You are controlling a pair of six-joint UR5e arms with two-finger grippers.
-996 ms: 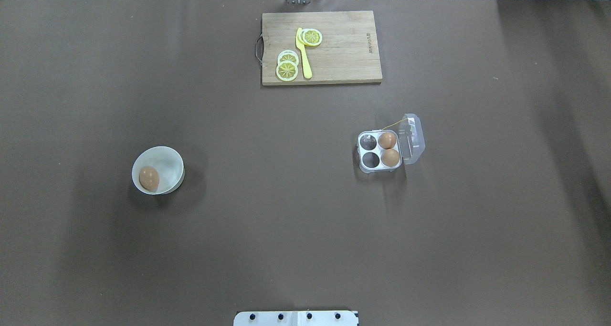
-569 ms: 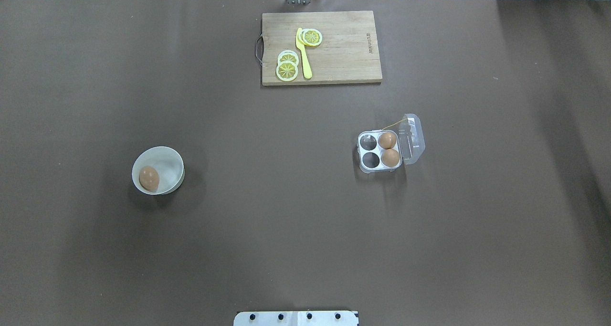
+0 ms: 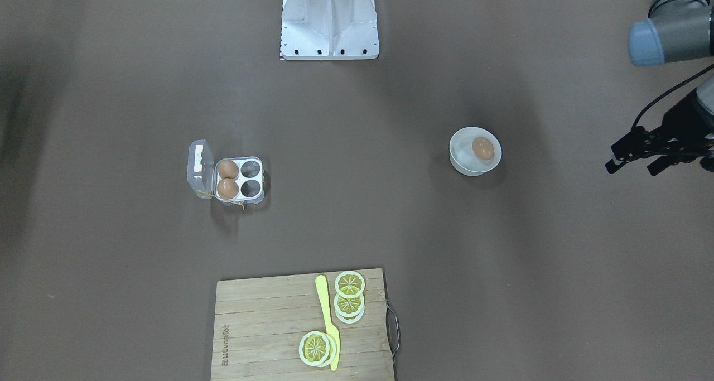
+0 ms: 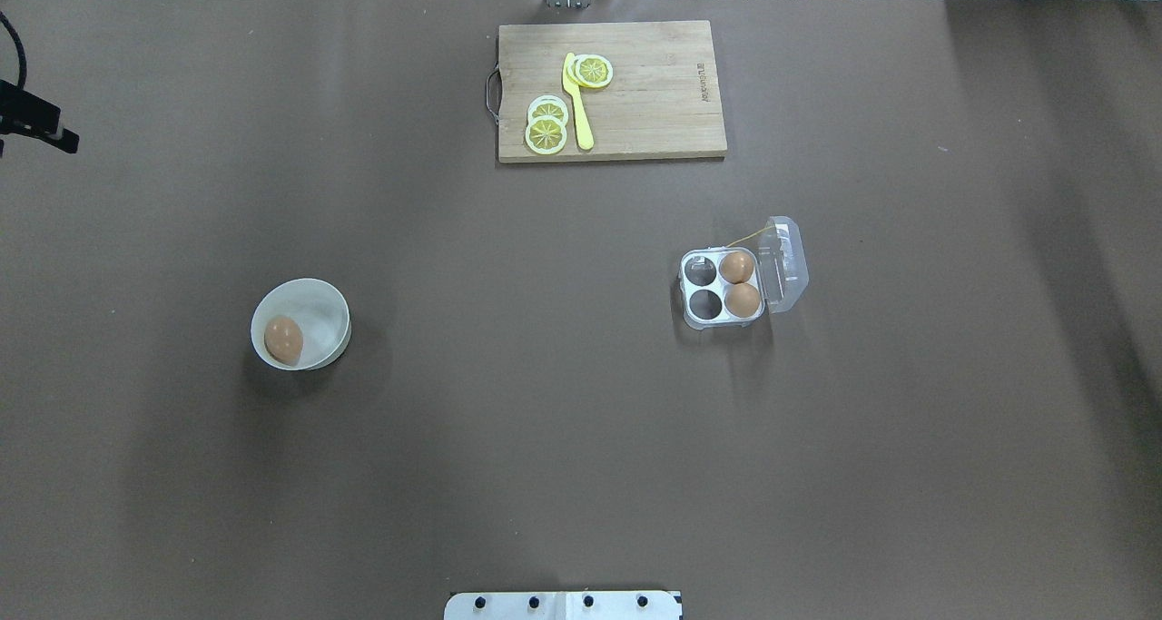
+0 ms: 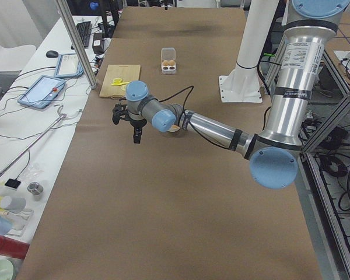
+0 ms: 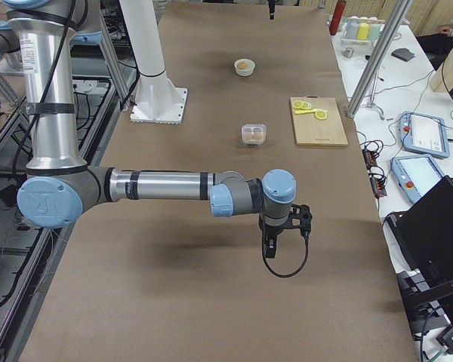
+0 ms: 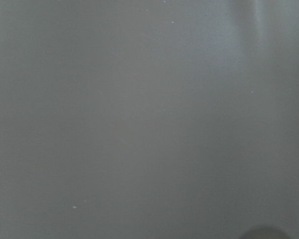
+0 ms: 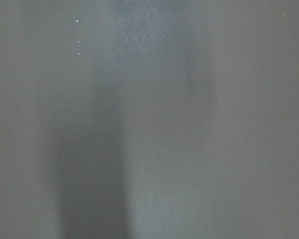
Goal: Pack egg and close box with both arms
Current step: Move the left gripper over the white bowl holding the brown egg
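Note:
One brown egg (image 4: 283, 339) lies in a round white bowl (image 4: 329, 304) on the left half of the table; the egg (image 3: 483, 148) also shows in the front view. The clear box (image 4: 720, 286) stands right of centre with its lid (image 4: 786, 259) open to the right. Two eggs (image 4: 736, 267) fill the cups by the hinge, and the two cups away from the hinge are empty. My left gripper (image 3: 632, 169) hangs open and empty at the table's left edge, well clear of the bowl. My right gripper (image 6: 269, 249) shows only in the right side view, far from the box; it hangs open and empty.
A wooden cutting board (image 4: 649, 103) with lemon slices (image 4: 546, 133) and a yellow knife (image 4: 578, 112) lies at the far middle. The white stand base (image 4: 563, 605) sits at the near edge. Both wrist views show only bare brown table cover.
My left gripper has come into the overhead view at its left edge. The bowl, the eggs and the box have not moved.

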